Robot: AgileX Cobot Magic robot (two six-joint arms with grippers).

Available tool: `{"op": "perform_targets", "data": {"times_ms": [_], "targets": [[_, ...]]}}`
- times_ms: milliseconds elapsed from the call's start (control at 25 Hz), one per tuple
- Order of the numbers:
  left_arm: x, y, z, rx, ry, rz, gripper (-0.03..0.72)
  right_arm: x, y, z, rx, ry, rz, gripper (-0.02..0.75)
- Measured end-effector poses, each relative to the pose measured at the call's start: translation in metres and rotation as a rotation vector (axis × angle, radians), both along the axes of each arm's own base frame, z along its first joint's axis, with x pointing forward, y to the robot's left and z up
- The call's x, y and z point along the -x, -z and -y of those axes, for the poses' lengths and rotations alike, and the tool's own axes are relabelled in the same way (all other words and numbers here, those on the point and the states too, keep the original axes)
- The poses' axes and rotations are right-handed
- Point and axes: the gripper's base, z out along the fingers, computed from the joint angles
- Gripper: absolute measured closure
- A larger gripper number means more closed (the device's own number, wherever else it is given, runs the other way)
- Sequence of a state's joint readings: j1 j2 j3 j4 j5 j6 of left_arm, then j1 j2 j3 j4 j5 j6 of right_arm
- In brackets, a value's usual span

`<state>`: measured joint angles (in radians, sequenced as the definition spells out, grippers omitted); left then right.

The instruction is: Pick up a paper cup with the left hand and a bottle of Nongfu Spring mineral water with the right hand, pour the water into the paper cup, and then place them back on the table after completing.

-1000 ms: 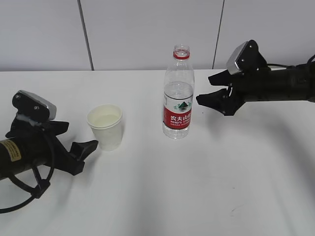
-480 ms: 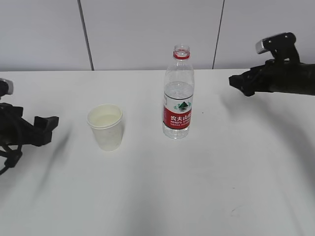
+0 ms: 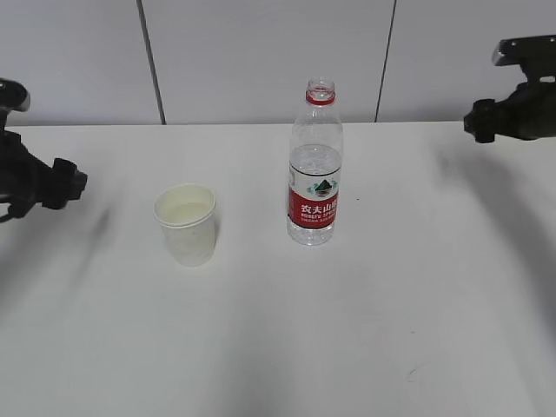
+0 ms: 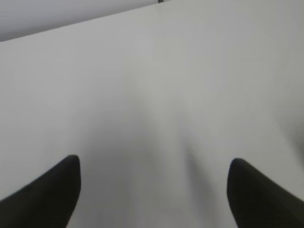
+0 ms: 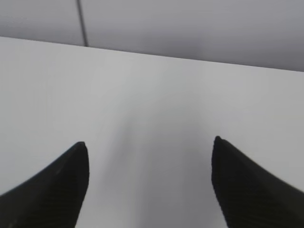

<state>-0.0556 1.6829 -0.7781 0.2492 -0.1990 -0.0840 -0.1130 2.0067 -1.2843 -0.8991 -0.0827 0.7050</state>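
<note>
A white paper cup (image 3: 186, 223) stands upright on the white table (image 3: 365, 295), left of centre. A clear uncapped bottle (image 3: 314, 165) with a red label stands upright to its right, partly full of clear water. My left gripper (image 3: 65, 184) is at the far left edge, well apart from the cup; in its wrist view (image 4: 154, 164) the jaws are wide apart and hold nothing over bare table. My right gripper (image 3: 479, 120) is at the far right, raised and far from the bottle; its wrist view (image 5: 149, 142) shows open, empty jaws.
A grey panelled wall (image 3: 261, 61) with two dark seams runs behind the table's far edge. Soft arm shadows lie on the table at both sides. A few tiny dark specks (image 3: 410, 373) mark the front right.
Both arms have drawn back from the cup and bottle, the left arm leftward and up, the right arm rightward and up. Cup and bottle have not moved.
</note>
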Motion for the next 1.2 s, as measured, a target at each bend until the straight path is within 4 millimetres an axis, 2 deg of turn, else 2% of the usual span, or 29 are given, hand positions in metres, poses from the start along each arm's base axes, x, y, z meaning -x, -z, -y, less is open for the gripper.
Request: {"op": "perform_targets", "data": {"times_ms": [200,440,600,880,1040,1200], "targets": [[-0.020,-0.027,-0.005,-0.052,-0.052,-0.100,0.116,0.000,-0.024,0.017,0.081,0.165,-0.056,0.145],[-0.029,-0.052,-0.011,-0.101,-0.113,-0.240,0.122,0.012,-0.028,0.031,0.099,0.352,-0.280,0.145],[-0.029,-0.067,-0.015,-0.117,-0.159,-0.350,0.125,0.015,-0.039,0.024,0.057,0.292,-0.451,0.145],[-0.021,-0.094,-0.016,-0.115,-0.204,-0.550,0.125,0.017,-0.080,0.014,-0.014,0.194,-0.612,0.145],[-0.018,-0.102,-0.013,-0.088,-0.182,-0.613,0.125,0.022,-0.095,0.010,-0.039,0.158,-0.689,0.145],[-0.013,-0.101,-0.012,-0.089,-0.177,-0.667,0.125,0.025,-0.099,0.008,-0.042,0.124,-0.723,0.146]]}}
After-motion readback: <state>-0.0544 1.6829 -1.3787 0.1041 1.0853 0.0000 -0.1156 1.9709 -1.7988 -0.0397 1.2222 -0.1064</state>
